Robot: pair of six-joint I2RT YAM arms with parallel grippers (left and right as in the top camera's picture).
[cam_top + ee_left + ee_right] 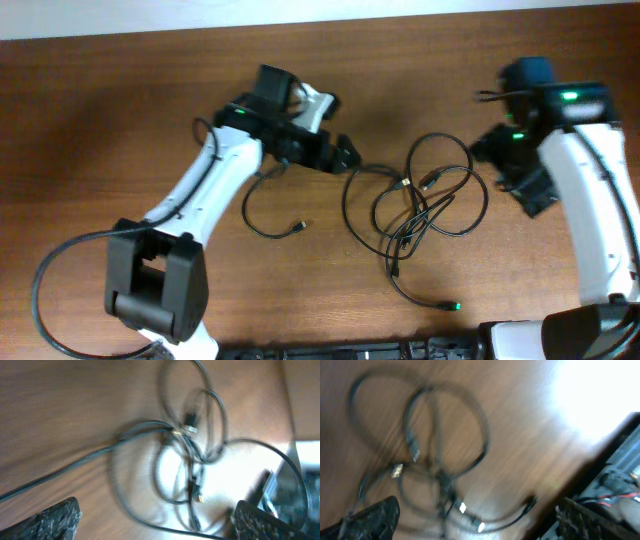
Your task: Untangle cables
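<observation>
We see a brown wooden table with a grain that runs across it. The cables lie right of centre, between the two arms. They are thin black cords in several overlapping loops that cross at a small knot, with small metal plug ends showing among the strands. One strand trails from the knot toward the near edge and ends in a plug with a green glint. A cord from the tangle runs out to the left as an open curve under the left arm, its plug end resting on bare wood.

The left gripper sits just left of the tangle with its jaws spread wide and nothing between them. A strand runs from the knot toward it, but we cannot tell whether they touch. The right gripper is just right of the loops, also spread wide and holding nothing. Both wrist views are blurred, so finer detail of the knot is lost.
</observation>
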